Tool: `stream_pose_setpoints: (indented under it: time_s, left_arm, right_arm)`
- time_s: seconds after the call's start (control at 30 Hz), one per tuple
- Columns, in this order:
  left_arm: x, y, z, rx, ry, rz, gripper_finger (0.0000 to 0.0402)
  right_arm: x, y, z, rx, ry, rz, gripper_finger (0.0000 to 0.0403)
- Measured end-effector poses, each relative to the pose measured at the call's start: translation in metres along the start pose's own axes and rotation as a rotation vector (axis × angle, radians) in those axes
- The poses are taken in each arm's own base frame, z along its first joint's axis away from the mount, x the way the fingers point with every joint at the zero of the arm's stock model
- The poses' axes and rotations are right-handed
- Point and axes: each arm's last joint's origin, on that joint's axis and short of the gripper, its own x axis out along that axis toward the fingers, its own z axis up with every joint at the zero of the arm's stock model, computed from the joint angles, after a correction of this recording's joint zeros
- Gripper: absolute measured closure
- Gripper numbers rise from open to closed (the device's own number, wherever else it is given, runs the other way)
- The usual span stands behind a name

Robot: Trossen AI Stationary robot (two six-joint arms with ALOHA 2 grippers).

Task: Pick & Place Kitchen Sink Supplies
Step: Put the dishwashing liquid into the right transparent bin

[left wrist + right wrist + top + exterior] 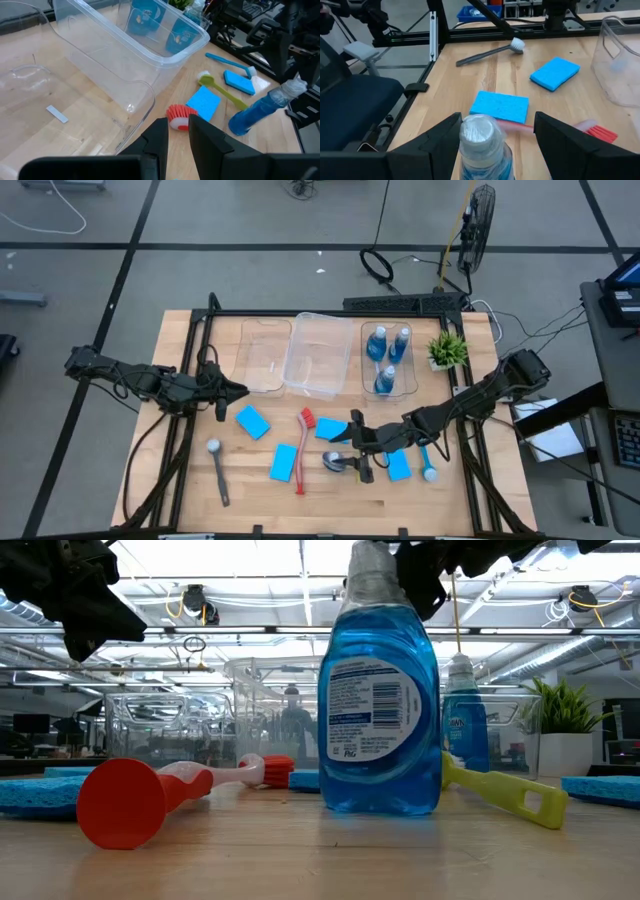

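Observation:
A blue bottle (380, 710) with a silvery top (479, 132) stands upright on the table near its near edge. My right gripper (495, 137) is open and comes level from the table's right, one finger on each side of the bottle's neck. Three more blue bottles (385, 350) stand in the right clear bin. Blue sponges (253, 421), (284, 462), (399, 465) lie flat. The red brush (303, 445), the grey brush (217, 470), the blue brush (428, 465) and the yellow-green brush (220, 90) lie on the table. My left gripper (228, 391) hovers by the left bin, slightly open and empty. My right gripper has one finger (447, 132) right beside the bottle's neck (470, 145) and the other finger (550, 132) well apart from it. Whether the nearer finger touches the bottle, I cannot tell. The bottle stands upright on its base on the table.
Three clear bins (267, 355), (320, 352), (390, 385) sit side by side at the far half of the table. A small green plant (447, 348) stands to their right. A dark frame rail (330, 311) runs along the far edge. Bare wood lies at the near left corner.

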Motion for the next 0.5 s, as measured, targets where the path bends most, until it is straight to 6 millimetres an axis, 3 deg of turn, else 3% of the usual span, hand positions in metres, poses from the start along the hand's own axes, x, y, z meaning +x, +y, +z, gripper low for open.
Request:
stream_pose_setpoints:
  time_s: [0.5]
  left_arm:
    - [0.0,0.0,0.0,0.006,0.001,0.001,0.0325]
  right_arm:
    - [-0.006,0.014,0.0,0.006,-0.016,0.034,0.0165]
